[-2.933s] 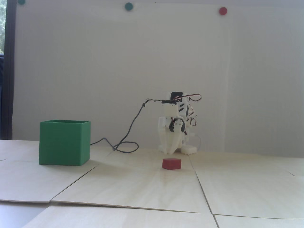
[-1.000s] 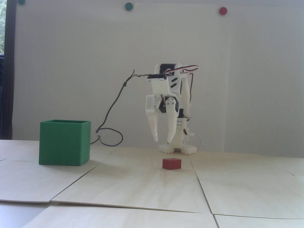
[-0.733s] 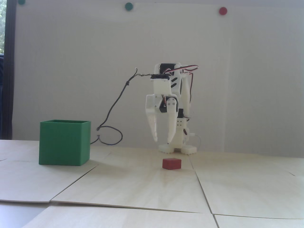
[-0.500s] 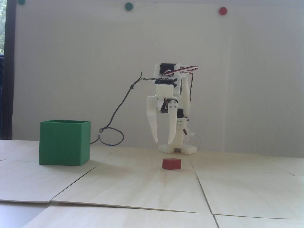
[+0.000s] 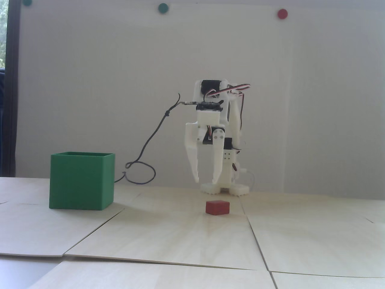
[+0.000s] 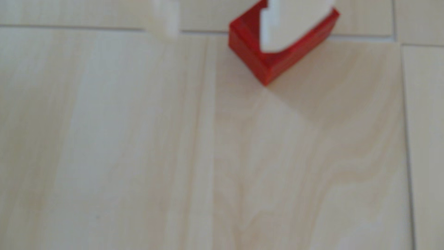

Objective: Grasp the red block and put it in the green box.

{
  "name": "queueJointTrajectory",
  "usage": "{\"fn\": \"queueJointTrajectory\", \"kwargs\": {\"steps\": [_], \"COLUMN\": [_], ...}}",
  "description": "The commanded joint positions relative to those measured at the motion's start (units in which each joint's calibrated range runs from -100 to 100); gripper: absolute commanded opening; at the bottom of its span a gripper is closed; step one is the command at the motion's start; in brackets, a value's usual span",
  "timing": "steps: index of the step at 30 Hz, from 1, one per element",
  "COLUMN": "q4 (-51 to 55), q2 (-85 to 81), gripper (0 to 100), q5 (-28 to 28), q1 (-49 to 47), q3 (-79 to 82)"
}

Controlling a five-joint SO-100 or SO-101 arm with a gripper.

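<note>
End effector (image 5: 205,181) hangs above the block (image 5: 217,208), fingers parted and empty.
The block lies on the surface (image 5: 192,240), apart from the box (image 5: 81,180) at the fixed view's left.

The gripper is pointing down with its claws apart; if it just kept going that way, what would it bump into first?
Probably the red block: the gripper hangs open above it, and the wrist view shows one finger over its top, so alignment looks imperfect.
</note>
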Motion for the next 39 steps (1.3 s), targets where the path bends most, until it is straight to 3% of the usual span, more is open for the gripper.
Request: {"fn": "queueJointTrajectory", "kwargs": {"steps": [1,17,22,33,39], "q4": [2.79,3.12,2.53,3.29,3.21], "q2": [2.12,4.65,4.73,4.73,4.81], "gripper": [12,12,12,12,12], "q5": [-0.56,-0.87,-4.56,-5.34,-10.71], "q1": [2.69,1.0,3.01,3.01,4.22], "q3": [-13.07,-16.08,-15.99,-15.99,-15.91]}}
